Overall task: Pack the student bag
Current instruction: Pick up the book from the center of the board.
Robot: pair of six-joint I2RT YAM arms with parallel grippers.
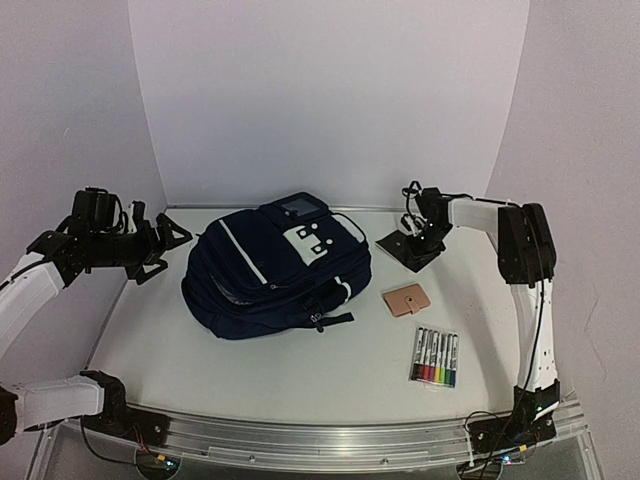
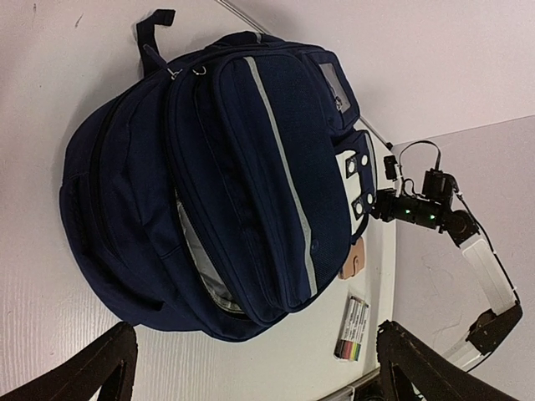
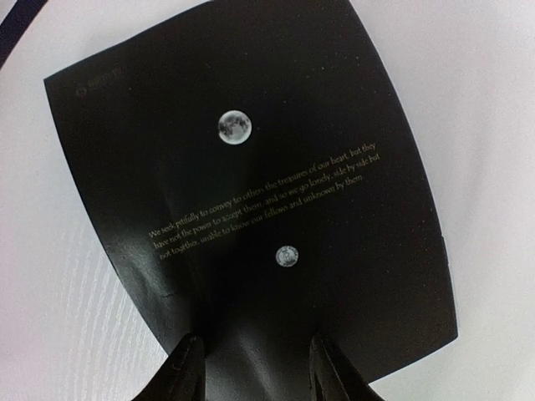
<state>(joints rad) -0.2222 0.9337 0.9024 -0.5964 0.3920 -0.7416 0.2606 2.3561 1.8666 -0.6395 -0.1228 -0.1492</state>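
Right pincer (image 3: 259,368), half-closed, straddles the near edge of the black notebook (image 3: 251,192); grip unconfirmed. The student bag (image 1: 275,270) lies leftward, nearer the wide-open left pincer (image 2: 259,355).

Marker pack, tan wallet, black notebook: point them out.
marker pack (image 1: 435,357), top view, middle of the pens
tan wallet (image 1: 406,300), top view, centre of cover
black notebook (image 3: 261,190), right wrist view, cover between the moons

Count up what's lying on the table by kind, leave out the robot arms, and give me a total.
Navy backpack: 1
Black booklet: 1
Tan wallet: 1
Pack of coloured markers: 1
Total: 4
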